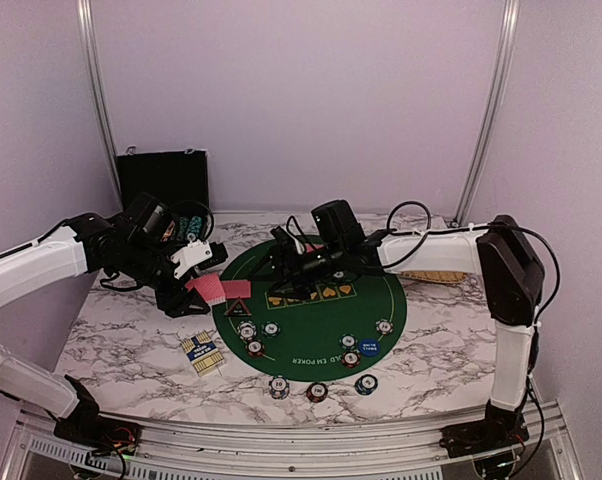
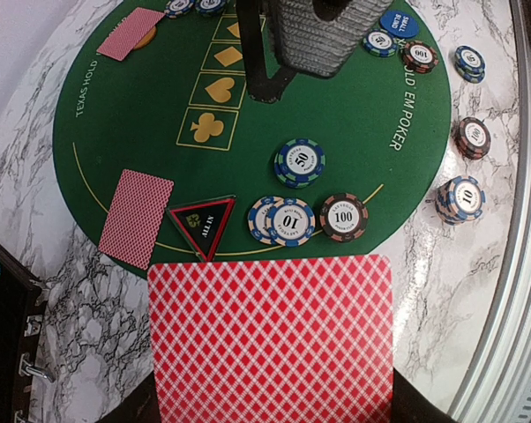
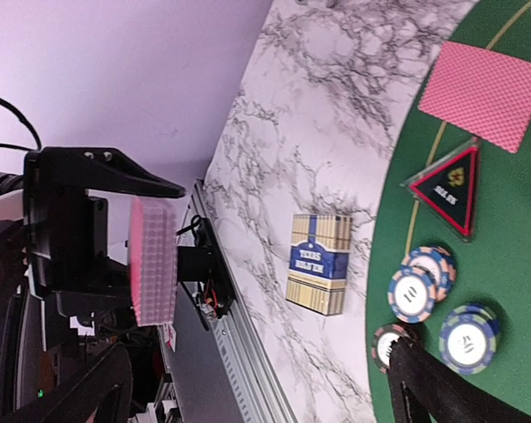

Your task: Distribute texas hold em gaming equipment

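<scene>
My left claw is clamped on the red-backed cards, held flat just off the left rim of the green mat, with my right claw spread wide over mid-mat, just to their right.

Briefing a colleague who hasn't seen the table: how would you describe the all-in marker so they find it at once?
Find the round green poker mat on the marble table. At its left edge, between a face-down red-backed card and a cluster of chips, lies the marker. It is the only triangular piece: black with a red border.
</scene>
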You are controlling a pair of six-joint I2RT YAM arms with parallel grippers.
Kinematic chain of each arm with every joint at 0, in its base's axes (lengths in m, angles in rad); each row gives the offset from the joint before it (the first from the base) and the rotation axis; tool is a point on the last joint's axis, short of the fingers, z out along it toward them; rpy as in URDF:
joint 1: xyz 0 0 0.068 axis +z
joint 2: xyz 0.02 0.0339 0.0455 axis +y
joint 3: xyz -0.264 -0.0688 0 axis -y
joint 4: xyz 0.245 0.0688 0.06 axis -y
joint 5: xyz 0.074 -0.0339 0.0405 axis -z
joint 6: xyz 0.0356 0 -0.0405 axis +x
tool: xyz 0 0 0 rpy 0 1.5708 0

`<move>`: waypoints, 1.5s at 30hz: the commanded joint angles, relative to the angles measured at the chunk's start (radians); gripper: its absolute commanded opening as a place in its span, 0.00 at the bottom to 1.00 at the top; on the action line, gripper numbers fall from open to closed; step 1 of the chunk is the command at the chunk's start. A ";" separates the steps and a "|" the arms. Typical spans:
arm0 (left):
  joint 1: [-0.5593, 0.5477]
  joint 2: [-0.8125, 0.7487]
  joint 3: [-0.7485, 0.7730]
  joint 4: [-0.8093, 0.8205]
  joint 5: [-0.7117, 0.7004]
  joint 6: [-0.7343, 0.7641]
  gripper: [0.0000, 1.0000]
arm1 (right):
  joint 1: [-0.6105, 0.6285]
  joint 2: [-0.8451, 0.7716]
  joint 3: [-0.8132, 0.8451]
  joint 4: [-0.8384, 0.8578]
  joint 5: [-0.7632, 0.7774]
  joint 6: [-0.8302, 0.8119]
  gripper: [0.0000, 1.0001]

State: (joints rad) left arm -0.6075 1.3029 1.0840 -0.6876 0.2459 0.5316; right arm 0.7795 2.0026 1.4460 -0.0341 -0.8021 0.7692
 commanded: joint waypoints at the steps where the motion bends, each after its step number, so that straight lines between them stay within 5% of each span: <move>1: 0.006 -0.001 0.042 -0.020 0.021 -0.001 0.09 | 0.046 0.028 0.046 0.176 -0.044 0.101 0.99; 22: 0.006 0.009 0.045 -0.020 0.032 0.001 0.08 | 0.125 0.180 0.129 0.415 -0.091 0.293 0.99; 45: 0.006 0.008 0.044 -0.021 0.036 -0.001 0.08 | 0.161 0.341 0.351 0.371 -0.115 0.334 0.99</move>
State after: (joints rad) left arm -0.6075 1.3106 1.0988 -0.6941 0.2615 0.5312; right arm 0.9264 2.3173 1.7359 0.3412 -0.9012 1.0943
